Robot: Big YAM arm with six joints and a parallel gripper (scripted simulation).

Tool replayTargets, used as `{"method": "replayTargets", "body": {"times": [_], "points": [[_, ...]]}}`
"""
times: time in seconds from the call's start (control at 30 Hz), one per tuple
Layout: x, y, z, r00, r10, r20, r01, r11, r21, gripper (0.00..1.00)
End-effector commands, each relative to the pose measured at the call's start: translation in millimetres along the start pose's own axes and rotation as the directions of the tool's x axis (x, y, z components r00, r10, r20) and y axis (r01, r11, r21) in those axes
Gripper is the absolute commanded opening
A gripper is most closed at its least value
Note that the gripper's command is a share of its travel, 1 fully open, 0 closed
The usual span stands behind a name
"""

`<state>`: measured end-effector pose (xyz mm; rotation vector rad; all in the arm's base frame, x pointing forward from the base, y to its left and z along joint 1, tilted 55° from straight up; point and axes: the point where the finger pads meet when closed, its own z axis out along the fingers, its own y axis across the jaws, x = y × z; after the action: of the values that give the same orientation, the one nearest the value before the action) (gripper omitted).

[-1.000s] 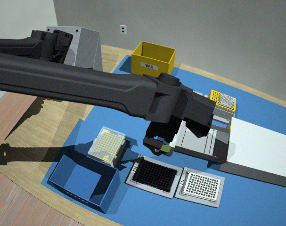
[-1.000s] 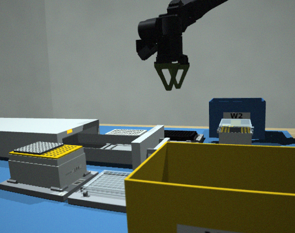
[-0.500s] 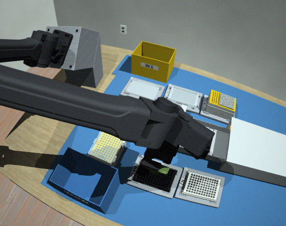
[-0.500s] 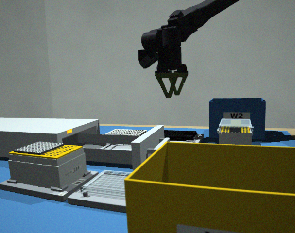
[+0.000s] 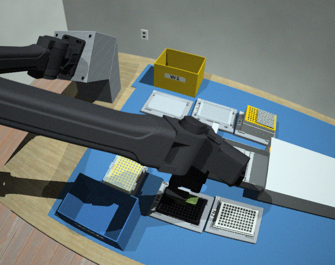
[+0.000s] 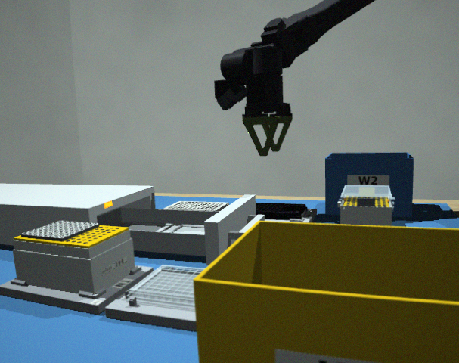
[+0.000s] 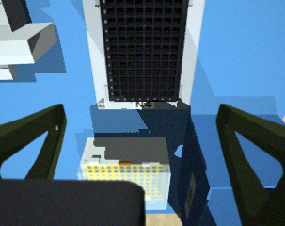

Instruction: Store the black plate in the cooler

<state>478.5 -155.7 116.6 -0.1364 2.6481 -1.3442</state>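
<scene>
Top view: the black plate (image 5: 181,210) is seen sitting flat in its grey nest (image 5: 203,226), a dark rectangular grid of small square wells, no lid on it. The gripper (image 5: 182,196) is hung over the plate's near end, olive fingers pointing down, so that end is partly covered. A white plate (image 5: 235,218) is parked in the next nest, off to the side of the jaws. The cooler (image 5: 304,174) is seen beyond the wrist with its drawer (image 5: 258,168) pulled out, though most of the drawer is hidden by the arm.

Exterior view: the gripper (image 6: 267,134) is shown well above the bench, nothing between the fingers. The black plate (image 6: 280,211) is only glimpsed as a low dark strip far below the jaws, beside the drawer front (image 6: 229,224). An amber lamp (image 6: 108,203) is lit on the cooler's edge.

Wrist view: the jaws are spread fully wide, one finger (image 7: 31,141) at each side of the frame, both empty. The black plate (image 7: 144,47) is framed ahead of the jaws, long side running away from them, with the N4 label (image 7: 144,104) at its nearer end. A clear-lidded tip box (image 7: 128,181) with a yellow insert is seen directly between the fingers, far below.
</scene>
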Motion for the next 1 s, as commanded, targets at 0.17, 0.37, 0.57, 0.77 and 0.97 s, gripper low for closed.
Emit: {"method": "replayTargets", "body": {"times": [0.17,0.37,0.57,0.77,0.97], "points": [[-5,-14,8.8,1.0,0.019,0.01,-0.019,1.0,0.007,1.0],[3,-2,23.6,1.0,-0.007,-0.01,0.007,1.0,-0.001,1.0],[0,-8,28.4,1.0,0.005,-0.001,-0.005,1.0,0.004,1.0],[2,-4,36.2,1.0,-0.004,-0.007,0.004,1.0,0.0,1.0],[2,-5,43.7,1.0,-0.002,-0.006,0.002,1.0,0.001,1.0]]}}
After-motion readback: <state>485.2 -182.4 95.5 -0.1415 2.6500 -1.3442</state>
